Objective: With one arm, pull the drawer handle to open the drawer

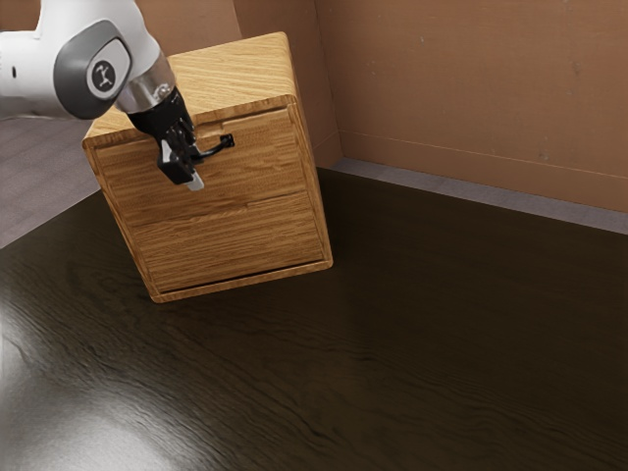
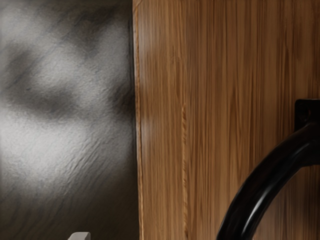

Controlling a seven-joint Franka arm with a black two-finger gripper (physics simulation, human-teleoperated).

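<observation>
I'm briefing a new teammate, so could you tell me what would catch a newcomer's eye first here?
The light oak box-shaped cabinet stands on the dark glossy wooden table, in the exterior view's upper left. The white robot arm has its black pincer at the curved black handle on the upper drawer front.

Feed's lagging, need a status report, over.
Pincer at handle of top drawer. Drawer looks shut. Nothing blocking the pull.

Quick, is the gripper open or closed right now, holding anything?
Gripper: open or closed cannot be told; it sits at the drawer front by the handle.
</observation>
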